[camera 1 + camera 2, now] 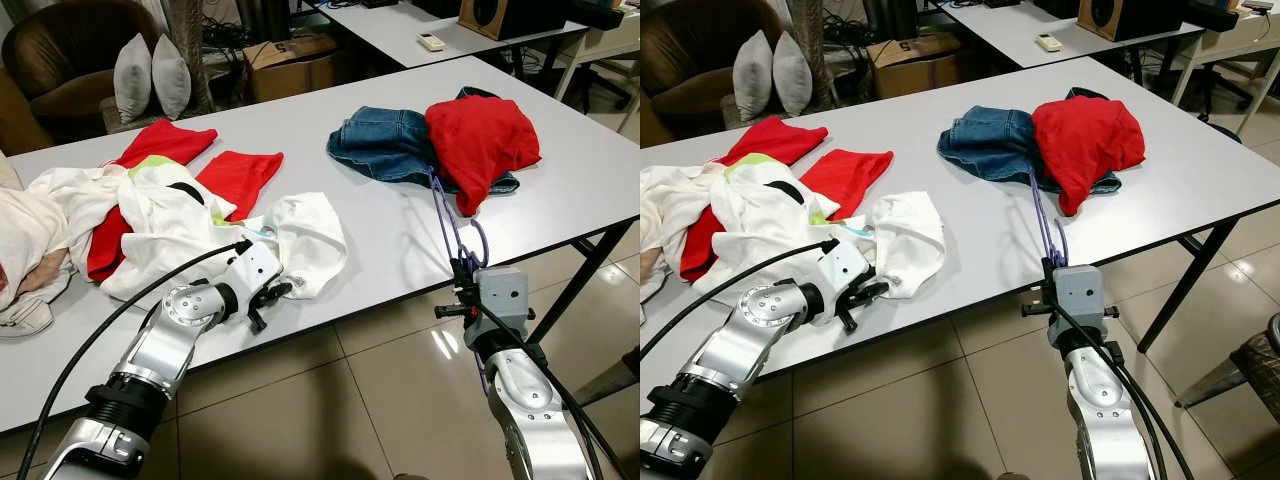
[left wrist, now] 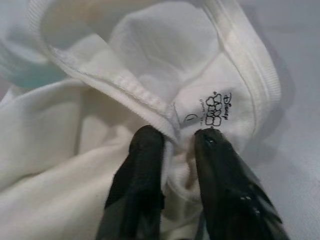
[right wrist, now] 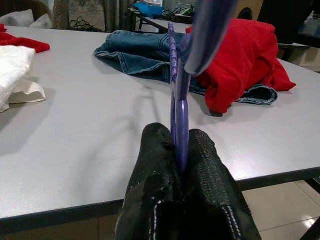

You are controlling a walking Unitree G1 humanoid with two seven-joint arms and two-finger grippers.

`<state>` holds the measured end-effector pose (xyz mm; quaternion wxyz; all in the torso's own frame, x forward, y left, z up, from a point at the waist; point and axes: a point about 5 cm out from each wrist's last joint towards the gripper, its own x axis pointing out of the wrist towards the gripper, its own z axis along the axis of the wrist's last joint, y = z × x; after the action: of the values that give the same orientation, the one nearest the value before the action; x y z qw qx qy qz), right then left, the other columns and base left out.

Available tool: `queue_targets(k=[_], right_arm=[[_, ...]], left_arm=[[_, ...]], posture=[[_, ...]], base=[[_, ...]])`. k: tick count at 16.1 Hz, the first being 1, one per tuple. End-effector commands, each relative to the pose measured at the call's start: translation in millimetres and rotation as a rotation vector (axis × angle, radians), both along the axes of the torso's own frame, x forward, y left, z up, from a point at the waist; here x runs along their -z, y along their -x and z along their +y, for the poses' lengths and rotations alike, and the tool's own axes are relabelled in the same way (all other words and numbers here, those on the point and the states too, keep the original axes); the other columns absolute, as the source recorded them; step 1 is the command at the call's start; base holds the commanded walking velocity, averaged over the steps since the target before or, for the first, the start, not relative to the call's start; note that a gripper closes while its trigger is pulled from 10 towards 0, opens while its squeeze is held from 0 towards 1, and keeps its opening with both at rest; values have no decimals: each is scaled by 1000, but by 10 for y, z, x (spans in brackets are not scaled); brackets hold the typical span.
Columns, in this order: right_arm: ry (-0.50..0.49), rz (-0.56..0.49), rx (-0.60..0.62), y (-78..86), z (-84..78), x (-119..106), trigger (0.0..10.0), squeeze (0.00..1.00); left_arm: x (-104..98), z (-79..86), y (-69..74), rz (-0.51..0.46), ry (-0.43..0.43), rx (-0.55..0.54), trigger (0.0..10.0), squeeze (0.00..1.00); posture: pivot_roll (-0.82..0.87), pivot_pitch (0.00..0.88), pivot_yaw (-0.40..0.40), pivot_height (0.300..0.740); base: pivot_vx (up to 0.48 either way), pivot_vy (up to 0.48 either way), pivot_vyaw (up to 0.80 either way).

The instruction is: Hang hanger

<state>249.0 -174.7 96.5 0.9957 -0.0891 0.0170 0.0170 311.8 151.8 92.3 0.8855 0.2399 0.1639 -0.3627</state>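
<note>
right gripper (image 3: 181, 150) was clenched on the purple hanger (image 1: 447, 225) at the table (image 1: 380, 250) edge, its far end by the jeans (image 1: 385, 140). left gripper (image 2: 175, 145) pinched the white shirt (image 1: 300, 235) collar. step looked like dressing the hanger; next move likely calls for threading hanger into collar.

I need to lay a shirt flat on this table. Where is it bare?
Bare table lies between the white shirt and the purple hanger, and right of the red garment on the jeans. The left end is crowded with white and red clothes.
</note>
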Motion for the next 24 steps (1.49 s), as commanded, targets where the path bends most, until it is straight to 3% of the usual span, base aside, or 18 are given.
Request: queue_targets(k=[1,9,12,13,14,16,17,19,22,24], right_arm=[[-3,11,9,-6,-1,-1,10000,0],[-4,16,-17,9,2,-9,10000,0],[-71,7,-144,106,16,-94,10000,0],[-128,1,-310,251,28,-236,10000,0],[-146,-1,-408,347,21,-334,10000,0],[-181,15,-528,467,-9,-450,10000,0],[-190,32,-593,527,-13,-503,10000,0],[-229,71,-688,602,-12,-574,10000,0],[-275,130,-706,579,-10,-556,10000,0],[-265,204,-675,567,-54,-461,10000,0]], left_arm=[[-42,56,-16,-21,-9,-9,0,0],[-61,156,-54,-46,11,-54,0,0],[-143,197,-104,-105,-29,-58,0,0],[-346,252,-196,-204,-81,-44,0,0],[-547,267,-262,-272,-74,-31,0,0],[-805,243,-314,-338,-72,25,0,0],[-867,232,-326,-358,-114,58,0,0],[-820,164,-288,-336,-156,131,0,0],[-641,41,-163,-273,-194,235,0,0],[-657,64,-188,-274,-147,181,0,0]], posture=[[-259,0,126,740],[-264,0,121,740],[-267,0,121,740],[-275,0,127,740],[-277,0,129,740],[-283,0,133,740],[-286,0,135,740],[-294,0,138,740],[-294,0,130,740],[-286,0,118,740]], base=[[0,0,0],[0,0,0],[0,0,0],[0,0,0],[0,0,0],[0,0,0],[0,0,0],[0,0,0],[0,0,0],[0,0,0]])
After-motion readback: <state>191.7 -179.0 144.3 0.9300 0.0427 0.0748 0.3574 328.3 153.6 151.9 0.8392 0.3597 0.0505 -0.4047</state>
